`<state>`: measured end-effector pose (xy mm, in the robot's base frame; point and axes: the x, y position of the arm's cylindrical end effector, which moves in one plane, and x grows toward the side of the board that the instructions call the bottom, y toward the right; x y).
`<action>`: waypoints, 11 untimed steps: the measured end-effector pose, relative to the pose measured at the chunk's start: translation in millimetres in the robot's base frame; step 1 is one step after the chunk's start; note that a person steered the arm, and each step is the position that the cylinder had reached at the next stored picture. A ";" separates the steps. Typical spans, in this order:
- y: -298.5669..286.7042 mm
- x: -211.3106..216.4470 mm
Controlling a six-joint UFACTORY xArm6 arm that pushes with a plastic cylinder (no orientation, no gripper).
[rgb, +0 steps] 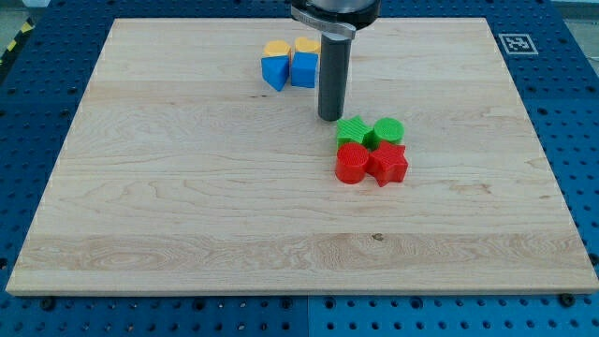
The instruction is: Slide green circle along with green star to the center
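Green circle [388, 130] and green star [353, 130] sit touching; the tip [330, 118], which has no pincer, should push both together, slowly.

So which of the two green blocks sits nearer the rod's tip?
The green star, just below-right of my tip; the green circle lies farther to the view's right.

2 green blocks [370, 131], 2 red [372, 163], 2 blue [289, 70], 2 orange-yellow [291, 46]; pale wood board [187, 187], blue table [571, 112], dark rod [333, 75].
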<state>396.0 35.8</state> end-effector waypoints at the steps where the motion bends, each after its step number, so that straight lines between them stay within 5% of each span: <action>1: 2.1 0.0; 5: 107.1 31.8; 11: -26.6 57.2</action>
